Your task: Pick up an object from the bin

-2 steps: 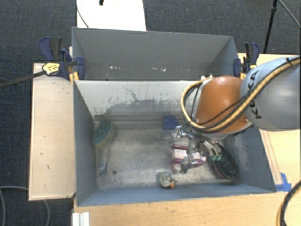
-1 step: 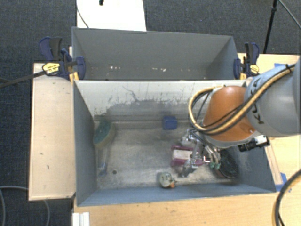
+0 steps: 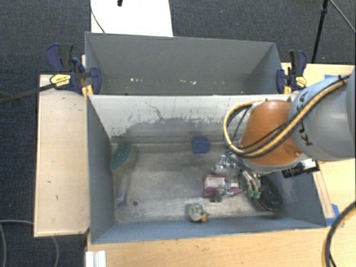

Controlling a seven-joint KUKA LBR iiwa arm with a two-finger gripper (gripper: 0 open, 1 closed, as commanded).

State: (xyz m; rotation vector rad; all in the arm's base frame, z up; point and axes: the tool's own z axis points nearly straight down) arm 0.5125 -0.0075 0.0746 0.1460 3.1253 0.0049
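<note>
Camera view: gripper (image 3: 227, 189) over magenta block (image 3: 212, 183), grip unclear; blue cube (image 3: 201, 145) lies behind

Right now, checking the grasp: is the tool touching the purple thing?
Cannot tell: the camera view shows the tool right at the purple thing, yet neither contact nor gap is plain.

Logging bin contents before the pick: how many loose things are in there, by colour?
Blue block: 1
Green round thing: 1
Magenta and white thing, by the gripper: 1
Grey-yellow small thing: 1
Dark round thing, partly under the arm: 1
Total: 5
</note>
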